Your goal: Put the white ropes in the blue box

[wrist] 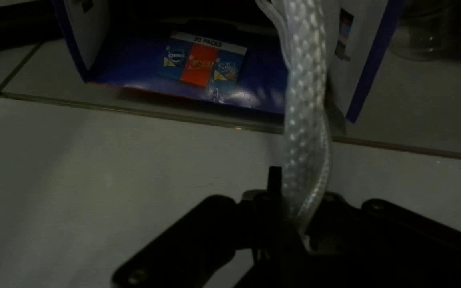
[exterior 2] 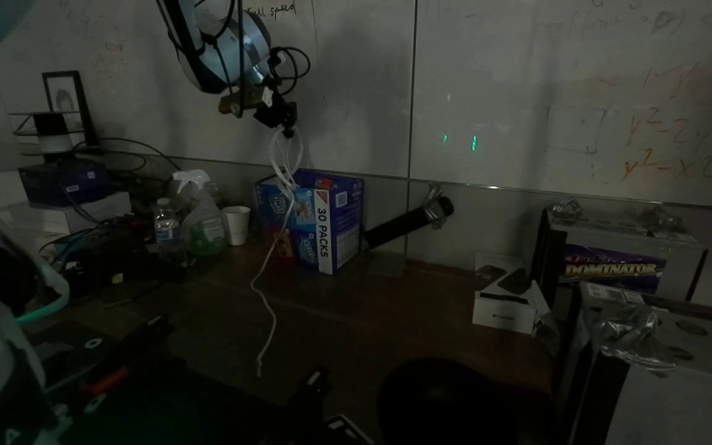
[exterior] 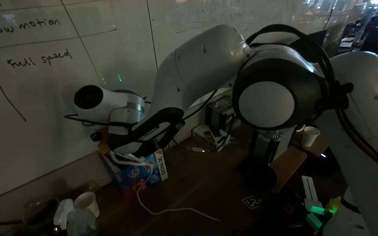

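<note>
From my gripper (exterior 2: 288, 128) the white ropes (exterior 2: 287, 180) hang in loops near the top of the blue box (exterior 2: 348, 225). One long tail drops past the box's printed front and continues below it; in an exterior view the rope (exterior: 171, 210) tail stretches over the tabletop. Seen from the wrist, the dark fingers of my gripper (wrist: 295, 214) are shut on the rope (wrist: 305, 80), and the blue box (wrist: 266, 90) stands with flaps spread, its inside dark. Whether the loops are over the opening or in front of it I cannot tell exactly.
Beside the box stand a white cup (exterior 2: 237, 224), a spray bottle (exterior 2: 204, 225) and a water bottle (exterior 2: 168, 232). A black tube (exterior 2: 402, 225) leans at its opposite side. Behind everything rises the whiteboard (exterior 2: 362, 93). A small white box (exterior 2: 504, 312) sits farther along the table.
</note>
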`<state>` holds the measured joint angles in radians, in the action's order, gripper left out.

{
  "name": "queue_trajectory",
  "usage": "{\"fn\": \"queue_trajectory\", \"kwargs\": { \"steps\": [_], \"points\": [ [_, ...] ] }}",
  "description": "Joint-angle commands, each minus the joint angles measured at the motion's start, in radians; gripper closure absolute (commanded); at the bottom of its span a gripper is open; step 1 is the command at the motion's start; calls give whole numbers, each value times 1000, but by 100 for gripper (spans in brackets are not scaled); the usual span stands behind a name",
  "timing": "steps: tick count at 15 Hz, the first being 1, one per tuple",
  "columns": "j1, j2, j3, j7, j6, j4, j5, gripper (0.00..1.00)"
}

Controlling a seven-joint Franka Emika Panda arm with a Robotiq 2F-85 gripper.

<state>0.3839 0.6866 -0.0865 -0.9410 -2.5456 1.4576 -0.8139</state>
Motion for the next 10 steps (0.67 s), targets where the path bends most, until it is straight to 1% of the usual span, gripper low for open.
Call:
{"fn": "queue_trajectory", "kwargs": {
  "steps": [1,2,6,10],
  "points": [
    [-62,33,-62,234,59,-77,79,89],
    [-37,37,-24,298,61,-90,132,89],
    [-23,63,17,488,99,-162,233,89],
    [-11,95,52,614,124,-224,307,88]
  ]
}}
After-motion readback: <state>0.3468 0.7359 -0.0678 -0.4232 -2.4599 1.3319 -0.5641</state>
